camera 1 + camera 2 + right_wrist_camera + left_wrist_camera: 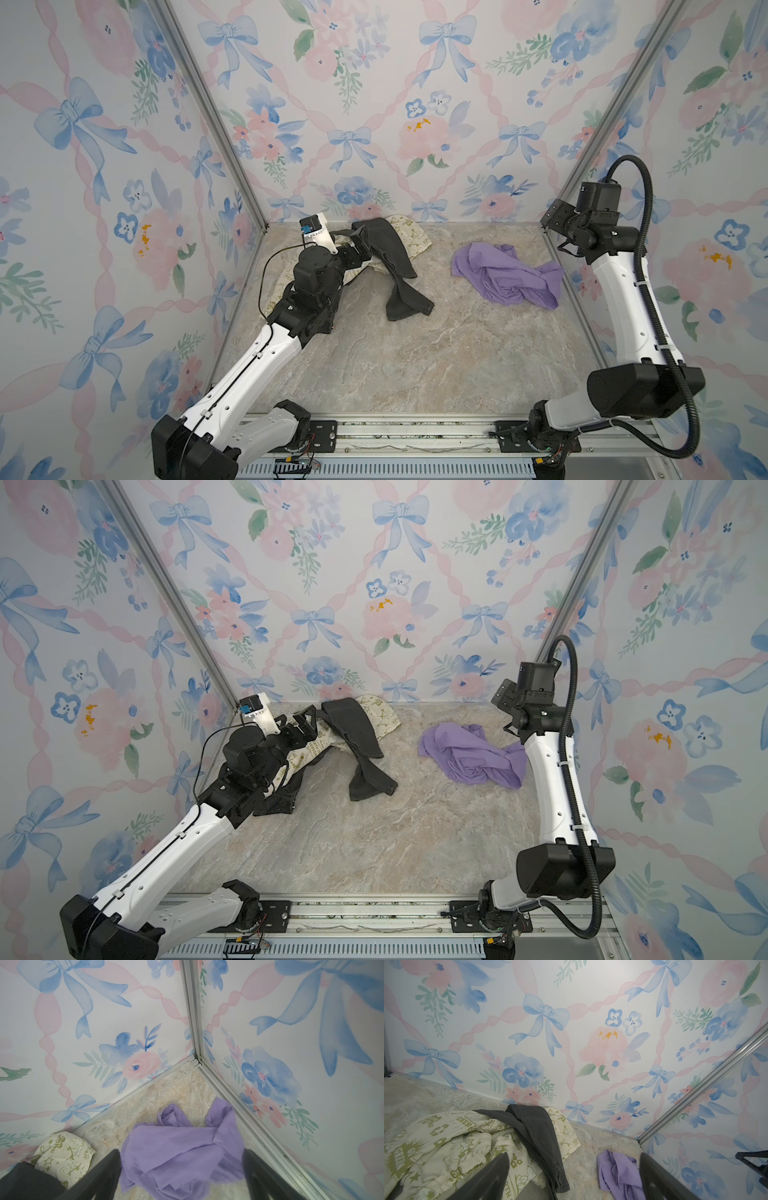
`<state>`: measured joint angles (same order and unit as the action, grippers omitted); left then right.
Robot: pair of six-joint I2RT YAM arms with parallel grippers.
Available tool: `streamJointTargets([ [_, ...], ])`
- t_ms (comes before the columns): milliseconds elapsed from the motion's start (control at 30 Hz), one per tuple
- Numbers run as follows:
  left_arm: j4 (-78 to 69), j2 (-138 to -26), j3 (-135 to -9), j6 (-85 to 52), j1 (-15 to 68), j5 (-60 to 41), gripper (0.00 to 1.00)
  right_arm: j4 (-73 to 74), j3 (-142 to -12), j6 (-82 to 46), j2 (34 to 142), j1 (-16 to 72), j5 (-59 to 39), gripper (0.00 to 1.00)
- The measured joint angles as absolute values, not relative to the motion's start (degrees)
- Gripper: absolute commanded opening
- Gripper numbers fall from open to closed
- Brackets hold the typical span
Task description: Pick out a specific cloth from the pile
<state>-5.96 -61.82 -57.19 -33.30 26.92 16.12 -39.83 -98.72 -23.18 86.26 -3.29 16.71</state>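
A lavender cloth (505, 274) is shown crumpled on the surface (415, 365) by the right wall (706, 208), well apart from the grey-and-cream pile (386, 249) at back left. The right hand (181, 1153) above it and the left hand (574, 1155) over the pile are spread wide, empty; the picking-out is judged done.

In the pile (388, 249), cream cloth (417, 242) half buried

Open tabletop (436, 353) between pile (390, 257) and cloth (507, 274); side wall (685, 257) seemingly close beside.
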Motion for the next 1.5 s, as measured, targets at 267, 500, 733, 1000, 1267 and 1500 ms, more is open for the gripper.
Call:
streamJointTargets([
  [267,-6.0,-59.9,-55.1,-33.2,26.7,17.8,0.98,-38.3,-97.4,-22.6,86.3,-1.7,14.4,0.97],
  [500,-6.2,-58.9,-53.2,-31.5,26.6,20.8,0.98,-33.5,-96.2,-18.3,85.2,2.0,13.5,1.0],
  [733,-9.6,-55.9,-46.5,-24.3,26.1,26.0,0.98,-21.2,-82.9,-13.1,76.2,6.2,12.1,0.97],
  [1000,-21.9,-51.2,-28.8,-14.5,23.0,30.5,0.98,-6.5,-61.3,-8.0,67.8,7.0,9.1,0.97],
  [1267,-34.8,-53.0,-15.1,-12.8,15.6,30.4,0.98,2.2,-42.8,-3.1,64.9,6.1,7.2,0.97],
  [1500,-48.0,-61.0,-7.9,-11.0,10.6,27.9,0.98,14.3,-30.5,-4.0,66.7,1.1,1.6,0.97],
])
